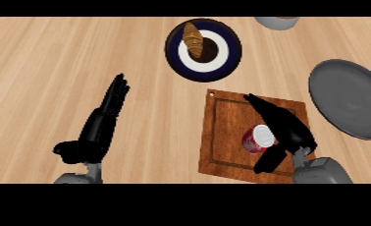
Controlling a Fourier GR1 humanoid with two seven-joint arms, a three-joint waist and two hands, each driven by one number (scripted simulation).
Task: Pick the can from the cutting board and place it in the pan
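Closing our right robot hand [286, 127] around the can [257, 138] on the cutting board [225, 136], thumb curling beneath, we note the pan [344, 97] lies just right; left robot hand [101, 119] rests open, farther off.

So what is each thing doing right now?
can: on the cutting board, the right robot hand partly around it
pan: nothing in it
plate: has a croissant on it
left robot hand: open, fingers straight, holding nothing
bowl: mostly cut off, can't tell
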